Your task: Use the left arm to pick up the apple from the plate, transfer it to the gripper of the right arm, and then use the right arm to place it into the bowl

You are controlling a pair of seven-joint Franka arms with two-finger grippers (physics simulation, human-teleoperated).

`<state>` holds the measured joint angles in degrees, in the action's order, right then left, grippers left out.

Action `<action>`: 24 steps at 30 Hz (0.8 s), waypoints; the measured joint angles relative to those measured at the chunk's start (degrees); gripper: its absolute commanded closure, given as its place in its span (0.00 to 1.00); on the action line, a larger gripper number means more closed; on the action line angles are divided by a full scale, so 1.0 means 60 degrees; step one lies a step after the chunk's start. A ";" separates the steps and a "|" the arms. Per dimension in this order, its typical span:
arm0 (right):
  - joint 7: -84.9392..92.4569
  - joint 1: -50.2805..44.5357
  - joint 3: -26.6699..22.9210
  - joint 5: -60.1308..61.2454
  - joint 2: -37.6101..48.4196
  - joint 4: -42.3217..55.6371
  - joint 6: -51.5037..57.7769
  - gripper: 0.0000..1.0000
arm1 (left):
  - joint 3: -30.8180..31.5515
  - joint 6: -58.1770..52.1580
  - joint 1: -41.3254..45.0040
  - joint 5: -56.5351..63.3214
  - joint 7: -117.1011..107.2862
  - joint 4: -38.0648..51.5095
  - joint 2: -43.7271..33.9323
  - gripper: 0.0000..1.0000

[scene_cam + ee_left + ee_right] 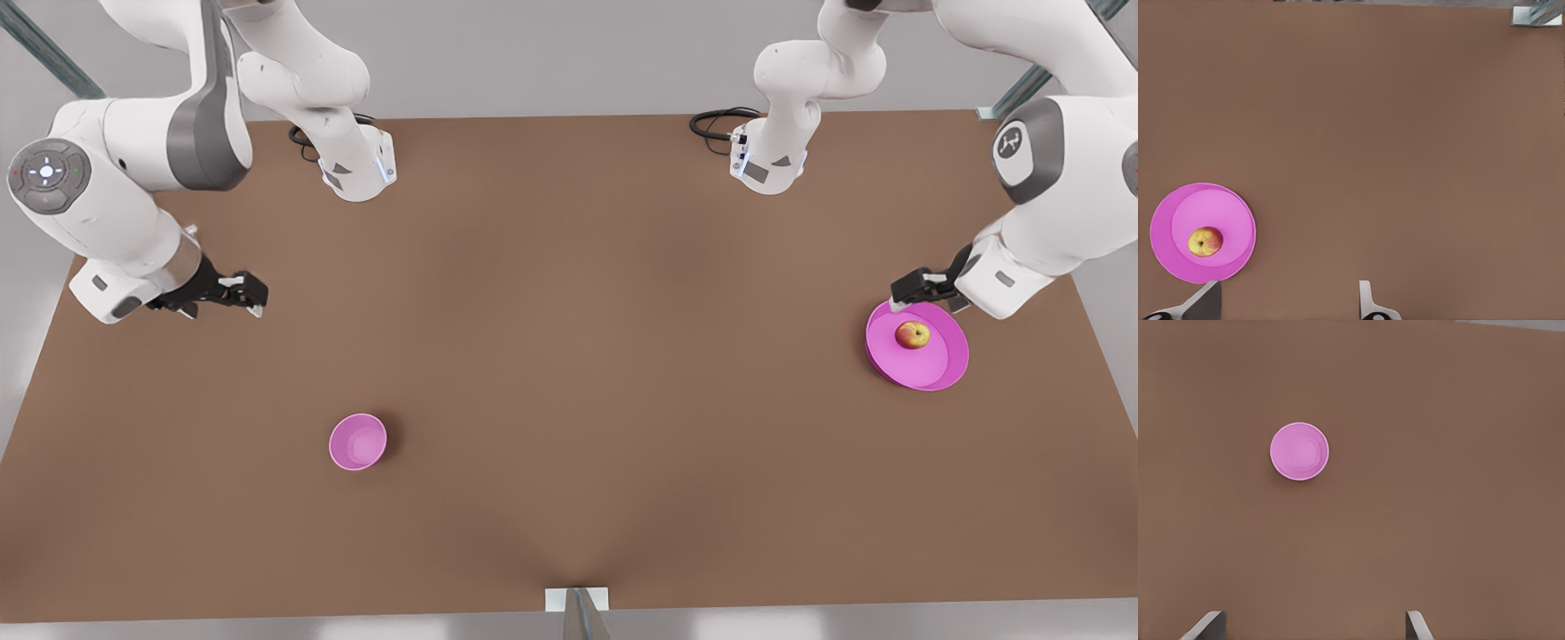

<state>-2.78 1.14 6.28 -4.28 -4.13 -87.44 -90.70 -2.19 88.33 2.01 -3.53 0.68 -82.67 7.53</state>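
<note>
Both grippers have their fingers spread wide, nothing between them. Left gripper sits at the front view's right, hovering over the 11 o'clock rim of the plate; in the left wrist view its two fingertips show well apart, one next to the plate. Right gripper hangs at the front view's left over bare table, well apart from the bowl; its fingertips show in the right wrist view, jaws open.

Apple rests on the plate, slightly off centre toward 11 o'clock in the front view, untouched by either gripper. Left wrist view shows the apple red-yellow, stem dimple visible, inside the plate's rim.

Bowl stands upright on the table, roughly 5 o'clock from the right gripper in the front view, far from the plate. In the right wrist view the bowl looks empty.

Two arm bases stand at the table's far edge, 12 o'clock side.
</note>
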 measured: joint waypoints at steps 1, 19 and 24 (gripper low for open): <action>-0.0018 0.0072 -0.0005 0.0030 -0.0004 -0.0003 -0.0105 0.00 | 0.0001 0.0096 0.0019 0.0017 0.0023 0.0003 0.0008 0.00; -0.0223 0.0105 0.0130 0.0135 0.0001 0.0051 -0.0569 0.00 | -0.0043 0.4897 -0.1555 0.0021 0.0606 -0.4316 0.1277 0.00; -0.0241 0.0199 0.0199 0.0172 -0.0015 0.0066 -0.0555 0.00 | -0.0056 0.5789 -0.2380 0.0020 0.1072 -0.5538 0.1182 0.00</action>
<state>-4.22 2.34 7.47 -3.25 -4.22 -87.04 -94.03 -2.53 123.06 -12.27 -3.41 7.11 -115.90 14.62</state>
